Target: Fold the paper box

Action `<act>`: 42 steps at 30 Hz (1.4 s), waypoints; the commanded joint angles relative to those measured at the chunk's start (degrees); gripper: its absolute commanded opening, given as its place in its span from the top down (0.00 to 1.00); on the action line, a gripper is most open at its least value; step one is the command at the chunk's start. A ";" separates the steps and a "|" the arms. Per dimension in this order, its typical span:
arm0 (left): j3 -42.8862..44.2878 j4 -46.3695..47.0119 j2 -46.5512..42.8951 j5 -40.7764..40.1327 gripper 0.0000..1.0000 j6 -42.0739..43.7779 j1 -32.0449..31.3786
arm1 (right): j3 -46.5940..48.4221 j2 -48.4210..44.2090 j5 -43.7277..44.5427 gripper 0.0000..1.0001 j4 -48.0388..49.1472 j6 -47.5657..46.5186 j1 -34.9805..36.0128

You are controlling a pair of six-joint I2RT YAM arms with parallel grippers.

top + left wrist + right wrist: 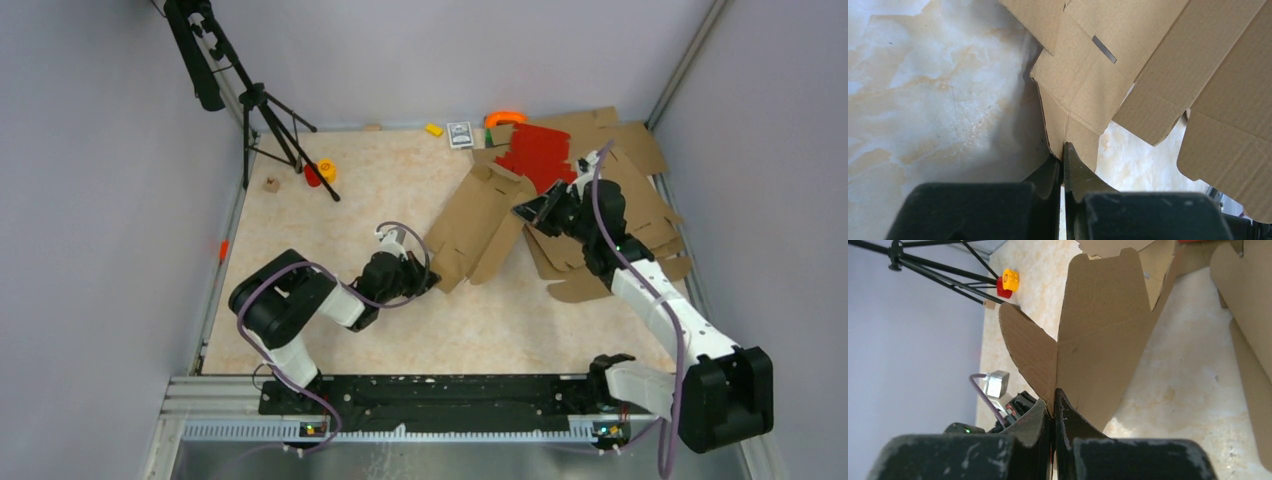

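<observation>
**Robot manipulation lab cell**

A left arm (292, 302) and a right arm (660, 310) are bolted to a black mounting rail (440, 392) at the edge of a marble-patterned tabletop (400, 190). Plain grey walls (100, 200) and aluminium frame posts (690, 60) box it in. A black tripod (270, 120) stands in the far left corner. Test props lie about: a yellow toy brick (326, 168), an orange ring (505, 118), loose cardboard sheets (640, 150).

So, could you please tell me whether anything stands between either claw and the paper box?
Nothing visible does. The left claw is shut directly on a corner flap of the paper box, and the right claw is shut on the edge of another flap.
</observation>
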 commanded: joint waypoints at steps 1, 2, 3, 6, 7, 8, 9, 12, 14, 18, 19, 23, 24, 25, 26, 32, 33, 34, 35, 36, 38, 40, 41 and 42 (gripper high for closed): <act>0.21 -6.99 0.83 -1.00 1.00 3.69 -0.69 | -0.23 1.97 -4.59 1.00 8.04 11.01 -2.16; 0.25 -6.97 0.85 -1.02 1.00 3.82 -0.70 | 0.86 2.86 -4.50 1.00 7.19 11.83 -2.51; 0.26 -7.11 0.73 -1.17 1.00 3.97 -0.78 | 2.08 3.81 -4.50 1.00 6.03 12.63 -2.97; 0.41 -7.66 0.45 -1.44 1.00 4.49 -0.87 | 5.16 6.47 -5.08 1.00 3.90 16.02 -4.24; 0.58 -7.67 0.53 -1.37 1.00 4.50 -0.92 | 5.87 7.27 -5.33 1.00 3.66 17.18 -4.33; 0.70 -7.70 0.62 -1.20 1.00 4.53 -1.00 | 6.41 7.95 -5.73 1.00 4.31 18.39 -4.37; 0.88 -7.86 0.71 -1.17 1.00 4.66 -1.16 | 6.92 8.61 -5.85 1.00 4.26 20.05 -4.41; 1.03 -8.00 0.61 -1.23 1.00 4.92 -1.14 | 9.84 10.89 -7.46 1.00 3.88 22.01 -6.00; 0.95 -8.22 0.12 -1.37 1.00 5.07 -1.16 | 11.86 12.35 -7.55 1.00 -0.22 22.83 -7.69; 1.08 -8.35 -0.90 -0.47 1.00 4.83 -1.14 | 10.34 12.77 -8.65 1.00 4.45 21.95 -7.57; 1.24 -8.41 -1.28 0.06 1.00 4.40 -1.14 | 9.84 12.42 -8.11 1.00 5.18 21.02 -6.56; 2.20 -8.94 -3.12 2.79 1.00 2.42 -1.14 | 7.22 9.56 -2.77 1.00 4.19 15.54 -2.73; 2.30 -9.35 -4.00 3.35 1.00 1.96 -1.14 | 5.73 8.66 -1.77 1.00 4.57 14.88 -2.27; 2.45 -9.64 -4.67 3.80 1.00 1.48 -1.14 | 4.01 7.58 -0.73 1.00 5.51 14.27 -1.78; 2.63 -10.17 -5.40 4.24 1.00 1.14 -1.14 | 2.42 6.57 -0.07 1.00 7.13 13.19 -1.17; 3.88 -12.70 -8.12 5.62 1.00 -0.15 -1.14 | -5.72 1.47 5.05 1.00 11.02 7.89 2.79; 3.99 -12.81 -8.28 5.73 1.00 -0.42 -1.14 | -6.74 0.65 5.12 1.00 11.89 6.91 3.47; 4.17 -12.90 -8.40 5.78 1.00 -0.63 -1.14 | -7.48 0.07 5.17 1.00 12.34 5.93 4.10; 4.27 -13.04 -8.47 5.93 1.00 -0.86 -1.14 | -8.06 -0.51 5.33 1.00 12.58 4.78 4.72; 4.36 -13.22 -8.58 5.90 1.00 -0.97 -1.14 | -8.49 -1.06 5.51 1.00 12.58 2.96 5.40; 4.50 -13.55 -8.82 5.68 1.00 -1.11 -1.16 | -9.09 -2.33 6.57 1.00 11.58 0.36 6.83; 4.63 -13.80 -8.80 5.64 1.00 -1.11 -1.14 | -10.07 -3.52 8.71 1.00 11.00 -1.11 8.21; 4.71 -13.83 -8.72 5.70 1.00 -1.25 -1.14 | -10.34 -3.86 9.49 1.00 10.78 -1.74 8.67; 4.79 -13.76 -8.51 5.93 1.00 -1.40 -1.14 | -10.56 -4.03 9.85 1.00 10.63 -2.47 9.32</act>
